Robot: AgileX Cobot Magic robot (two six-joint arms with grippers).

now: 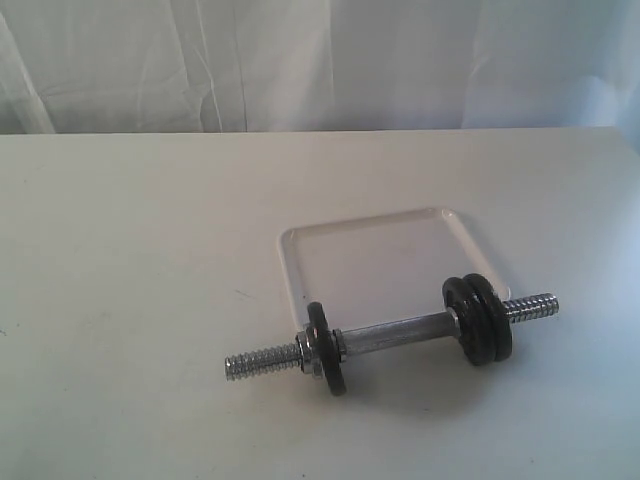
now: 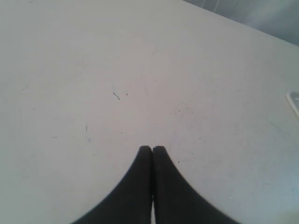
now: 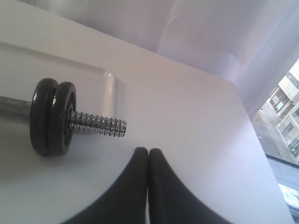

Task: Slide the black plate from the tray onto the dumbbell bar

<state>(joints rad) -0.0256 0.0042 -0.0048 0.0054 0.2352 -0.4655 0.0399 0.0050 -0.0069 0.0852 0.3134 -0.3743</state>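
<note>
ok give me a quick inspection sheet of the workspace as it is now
surface: white table, a few faint marks
job's things: tray holds no disc; dumbbell bar lies along its near edge, two black plates on one end, one black plate on the other
clutter: nothing seen
grippers: left gripper shut, empty, over bare table; right gripper shut, empty, near the bar's threaded end
cables: nothing seen
surroundings: white curtain behind the table; window with buildings in the right wrist view
</note>
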